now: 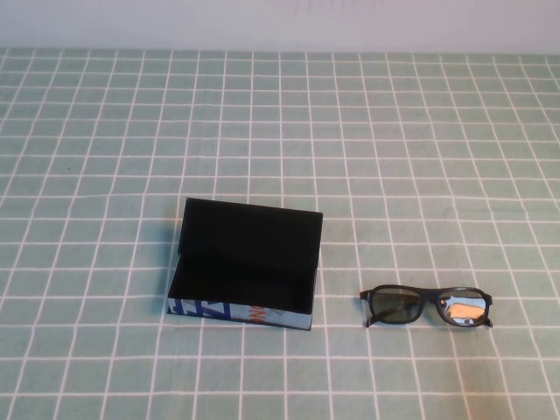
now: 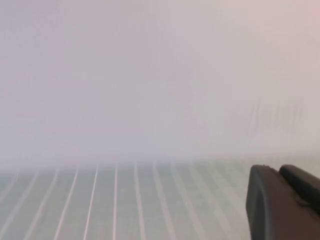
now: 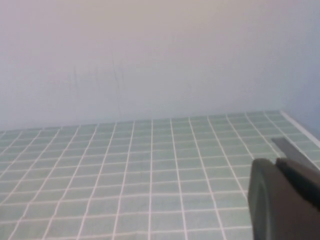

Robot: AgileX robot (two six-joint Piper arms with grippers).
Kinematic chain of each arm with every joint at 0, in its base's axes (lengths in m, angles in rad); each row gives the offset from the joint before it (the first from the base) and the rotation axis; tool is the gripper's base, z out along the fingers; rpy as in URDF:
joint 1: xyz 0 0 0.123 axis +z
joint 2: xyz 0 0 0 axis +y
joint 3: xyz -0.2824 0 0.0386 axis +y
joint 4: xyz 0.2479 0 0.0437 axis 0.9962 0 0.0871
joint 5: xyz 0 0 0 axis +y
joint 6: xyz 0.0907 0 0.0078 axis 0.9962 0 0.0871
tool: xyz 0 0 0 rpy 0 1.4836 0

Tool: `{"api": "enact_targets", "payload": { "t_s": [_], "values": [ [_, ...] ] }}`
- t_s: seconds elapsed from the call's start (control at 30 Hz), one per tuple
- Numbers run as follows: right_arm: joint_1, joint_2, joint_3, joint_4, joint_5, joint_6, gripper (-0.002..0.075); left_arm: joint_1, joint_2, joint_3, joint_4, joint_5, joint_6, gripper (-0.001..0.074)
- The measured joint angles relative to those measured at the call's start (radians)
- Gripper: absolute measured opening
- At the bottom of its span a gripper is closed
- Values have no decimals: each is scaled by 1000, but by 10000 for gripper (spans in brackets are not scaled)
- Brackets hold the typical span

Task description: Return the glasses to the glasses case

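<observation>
The case point(image 1: 245, 267) sits on the counter point(image 1: 394, 131) toward the near edge, left of middle, with its black lid folded up and back so the dark inside lies bare to the top; its light-blue front wall with the blue and orange marks faces the near edge. That open mouth is what the task needs, so no lid work looks to be left before loading.

The glasses point(image 1: 428, 305) lie to the right of the case, near it but apart, also toward the near edge. They rest with lenses facing the near side and their arms apparently folded, so they look ready to be lifted by the frame and carried leftward over the case's right wall.

Nothing else stands on the checked green cloth, and the strip between glasses and case is free.

Neither arm shows from above. The left pincer point(image 2: 285, 202) appears only as a dark corner in its wrist camera, aimed across the cloth at the pale wall; it is closed. The right pincer point(image 3: 282, 200) shows likewise, and it too is closed. Both are moving, still well away from the work, the task not yet begun.
</observation>
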State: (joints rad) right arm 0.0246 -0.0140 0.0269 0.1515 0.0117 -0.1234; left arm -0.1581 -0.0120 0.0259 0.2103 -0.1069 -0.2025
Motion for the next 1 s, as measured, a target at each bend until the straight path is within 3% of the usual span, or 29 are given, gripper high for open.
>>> {"api": "enact_targets", "payload": {
  "t_s": [0.13, 0.33, 0.5, 0.63, 0.73, 0.8, 1.0],
  "values": [
    [0, 0, 0, 2, -42, 0, -13, 0, 0, 0, 0, -158, 0, 2],
    [0, 0, 0, 4, -127, 0, -13, 0, 0, 0, 0, -184, 0, 1],
    [0, 0, 0, 6, -403, 51, -13, 0, 0, 0, -1, -258, -37, 1],
    [0, 0, -21, 11, -600, 113, -13, 0, 0, 0, -30, -441, -83, 2],
    [0, 0, -115, 13, -576, 172, -13, 0, 0, -4, -67, -618, -95, 1],
    [0, 0, -195, 13, -532, 194, -13, 0, -1, -40, -86, -647, -100, 1],
    [0, 100, -474, 13, -471, 209, -13, 0, -2, -298, -94, -469, -104, 1]
  ]
}}
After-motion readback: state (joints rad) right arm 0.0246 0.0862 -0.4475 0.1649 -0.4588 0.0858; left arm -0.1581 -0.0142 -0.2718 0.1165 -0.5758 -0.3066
